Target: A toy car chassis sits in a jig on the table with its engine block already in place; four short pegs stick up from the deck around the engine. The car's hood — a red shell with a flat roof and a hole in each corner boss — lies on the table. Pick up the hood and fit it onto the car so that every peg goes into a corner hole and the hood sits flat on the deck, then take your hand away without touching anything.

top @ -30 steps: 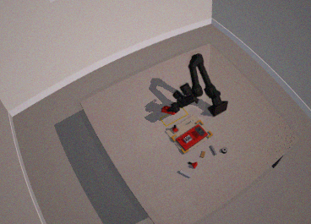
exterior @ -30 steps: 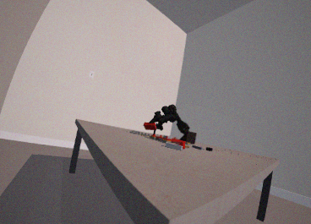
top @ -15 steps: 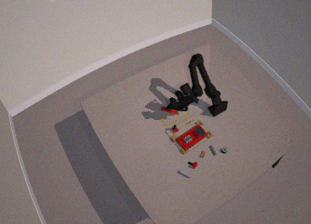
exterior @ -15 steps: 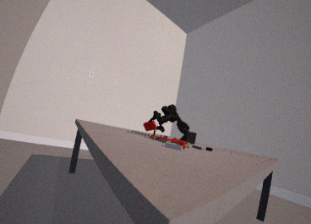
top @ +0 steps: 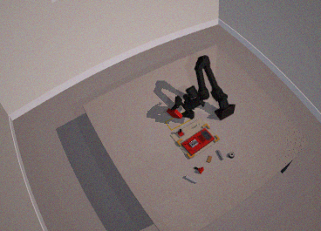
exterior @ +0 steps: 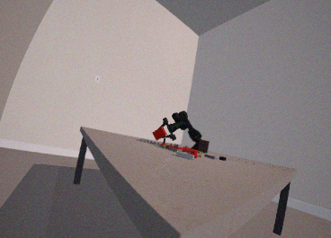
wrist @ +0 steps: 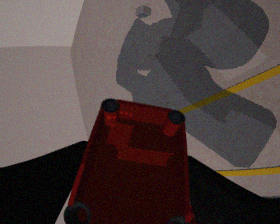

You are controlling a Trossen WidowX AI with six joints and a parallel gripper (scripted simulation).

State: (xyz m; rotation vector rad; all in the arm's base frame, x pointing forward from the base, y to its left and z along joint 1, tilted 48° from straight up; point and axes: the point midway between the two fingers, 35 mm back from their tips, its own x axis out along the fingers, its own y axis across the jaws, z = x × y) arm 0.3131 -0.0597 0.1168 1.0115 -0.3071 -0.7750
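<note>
Currently I have the black parallel-jaw gripper (top: 182,113) (exterior: 169,129) (wrist: 136,155) closed on the red box-like hood shell (top: 174,113) (exterior: 159,133) (wrist: 131,170), one finger on each side. Hood is up in the air, clear of the tabletop (top: 131,143) (exterior: 148,174) (wrist: 103,60), and tilted in my exterior view. From the wrist I see into its hollow underside, with round dark-ended corner bosses; two show whole at the far end, two partly at the bottom edge of the picture.

The red toy car chassis (top: 198,141) (exterior: 186,149) sits in the pale jig with yellow-orange corners (top: 188,156), a grey engine block (top: 193,143) on its deck. Hood is off the chassis, beside the jig, on the side where the gripper is. Pegs are too small for me to make out.

Yellow line markings (top: 171,126) (wrist: 241,87) lie on the table by the jig. A small red part (top: 180,132) is at the jig's edge. On the other side I get a grey bar (top: 219,154), a round dark grey piece (top: 231,154), a small orange-brown block (top: 209,159), a red-and-black piece (top: 200,170) and a light grey strip (top: 189,180), all apart.
</note>
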